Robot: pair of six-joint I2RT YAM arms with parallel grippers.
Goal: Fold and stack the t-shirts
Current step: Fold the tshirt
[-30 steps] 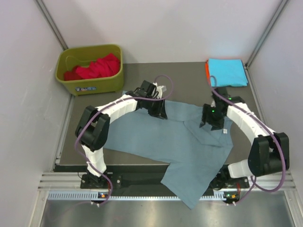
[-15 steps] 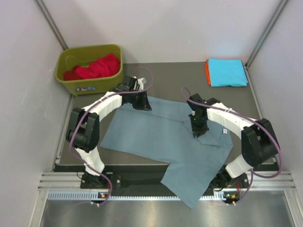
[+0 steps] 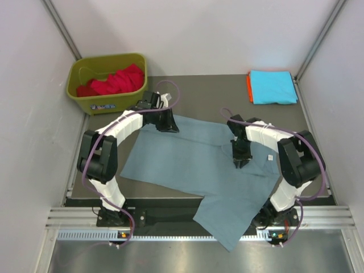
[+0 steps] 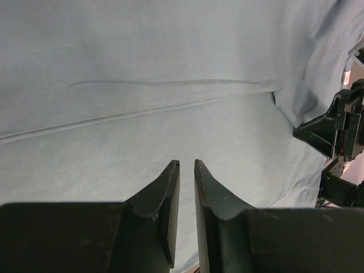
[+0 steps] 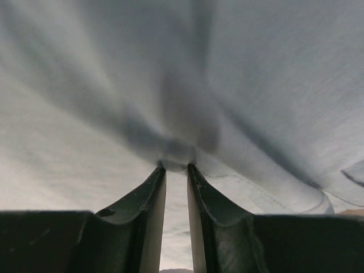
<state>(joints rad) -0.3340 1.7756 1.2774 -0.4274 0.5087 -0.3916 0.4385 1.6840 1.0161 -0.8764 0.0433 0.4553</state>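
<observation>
Grey-blue t-shirt [image 3: 187, 165]: spread over middle of table [image 3: 216, 91], near corner draped past the front edge. Risk there: overhang's weight likely to drag the cloth forward once a fold lifts the far side, and would skew the fold.

Right gripper [image 3: 239, 164], nearer of the two: not yet closed on a pinch of the shirt, close to the neck label [image 3: 271, 158]. Wrist view shows cloth gathered into a peak right at the fingertips [image 5: 154, 182], creases fanning away. Cannot tell how many layers will be caught. If top layer only, would peel up and leave the under layer behind. Bite may be thin too, so could slip under pull.

Left gripper [image 3: 169, 126], farther back at the shirt's far hem: jaws drawn almost together, thin slit between. Cloth lies flat just beyond the fingers [image 4: 165, 187], no pucker. Cannot tell whether hem is nipped or merely underneath. If not nipped, would come up empty, and a right-side pull alone would twist the shirt.

Farthest: folded cyan t-shirt [image 3: 274, 85] over orange t-shirt [image 3: 248, 86] at right rear corner, well apart. Red t-shirt [image 3: 116, 79] in olive bin [image 3: 105, 58] at left rear, near the left wrist: a snag looks doubtful, worth watching.
</observation>
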